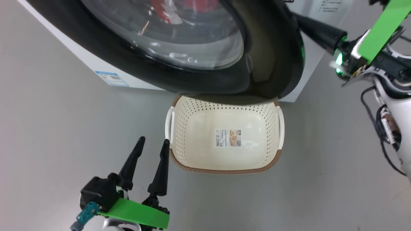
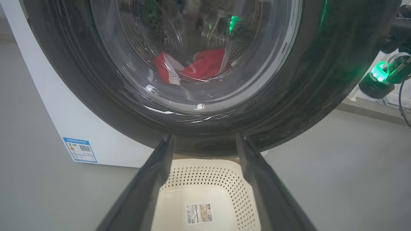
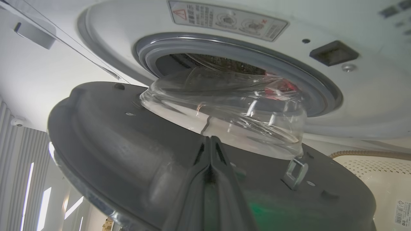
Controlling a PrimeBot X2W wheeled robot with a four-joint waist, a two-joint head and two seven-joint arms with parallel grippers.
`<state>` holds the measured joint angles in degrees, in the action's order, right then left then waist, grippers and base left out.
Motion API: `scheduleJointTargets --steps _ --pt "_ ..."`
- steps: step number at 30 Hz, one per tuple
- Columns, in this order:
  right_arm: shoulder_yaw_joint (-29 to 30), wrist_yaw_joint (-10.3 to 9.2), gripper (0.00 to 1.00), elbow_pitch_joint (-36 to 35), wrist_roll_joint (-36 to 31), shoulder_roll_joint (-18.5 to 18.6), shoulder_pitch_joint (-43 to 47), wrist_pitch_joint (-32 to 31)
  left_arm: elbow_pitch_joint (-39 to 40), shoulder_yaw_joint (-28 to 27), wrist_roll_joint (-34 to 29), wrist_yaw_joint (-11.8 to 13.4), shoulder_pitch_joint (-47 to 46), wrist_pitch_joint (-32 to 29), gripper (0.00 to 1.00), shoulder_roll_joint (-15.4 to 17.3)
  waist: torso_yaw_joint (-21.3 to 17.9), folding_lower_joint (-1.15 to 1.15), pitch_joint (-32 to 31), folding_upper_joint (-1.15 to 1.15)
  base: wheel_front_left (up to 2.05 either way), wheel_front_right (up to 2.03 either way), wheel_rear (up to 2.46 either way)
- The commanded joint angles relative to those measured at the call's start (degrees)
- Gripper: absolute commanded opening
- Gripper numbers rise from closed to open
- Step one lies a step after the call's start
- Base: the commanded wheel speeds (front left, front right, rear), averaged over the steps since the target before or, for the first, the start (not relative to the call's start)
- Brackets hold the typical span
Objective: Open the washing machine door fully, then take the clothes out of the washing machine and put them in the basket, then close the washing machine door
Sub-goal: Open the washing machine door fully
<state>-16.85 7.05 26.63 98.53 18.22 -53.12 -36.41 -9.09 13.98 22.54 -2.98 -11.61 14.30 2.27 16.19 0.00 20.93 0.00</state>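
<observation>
Blue sticker [image 2: 80, 149] on washing machine [image 2: 83, 128]: QR code, print unreadable
Sticker [image 1: 228, 138] in basket [image 1: 192, 112]: barcode, print unreadable
Warning label [image 3: 226, 20]: red triangle sign

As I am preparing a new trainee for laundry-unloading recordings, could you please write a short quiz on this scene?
1. True or false: the cream-white perforated plastic basket already holds the red white-striped garment.
2. The left gripper has its jaws: A) open, B) shut on the basket's handle, C) shut on the garment.
3. Fill in: the right gripper, fingers shut, points at the ___ face of the round black-rimmed glass washing machine door.
Key: 1 false; 2 A; 3 inner.
</observation>
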Motion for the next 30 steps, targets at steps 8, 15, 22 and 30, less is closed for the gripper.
scheduleJointTargets --steps 8,15,22,30 --pt "-0.13 0.44 0.00 -4.47 -1.46 -3.44 5.59 -2.65 1.30 -2.91 -0.28 0.41 2.24 0.70 1.00 0.61 -0.92 0.00 -2.86 0.00 0.00 0.00 0.00" --pt "-0.87 0.44 0.00 -5.90 -1.99 -5.32 10.00 -5.02 1.42 -3.55 -0.93 0.35 3.16 0.70 1.00 0.61 -1.66 0.00 -4.66 0.00 0.00 0.00 0.00" --pt "-0.94 0.44 0.00 -6.95 -1.88 -6.80 12.23 -7.15 1.49 -3.97 -1.21 0.33 3.78 0.70 1.00 0.61 -2.04 0.00 -5.55 0.00 0.00 0.00 0.00" --pt "0.75 0.44 0.00 -6.97 -4.39 -7.96 12.85 -5.04 1.77 -4.34 -0.91 0.10 4.07 0.70 1.00 0.61 -2.06 0.00 -6.23 0.00 0.00 0.00 0.00"
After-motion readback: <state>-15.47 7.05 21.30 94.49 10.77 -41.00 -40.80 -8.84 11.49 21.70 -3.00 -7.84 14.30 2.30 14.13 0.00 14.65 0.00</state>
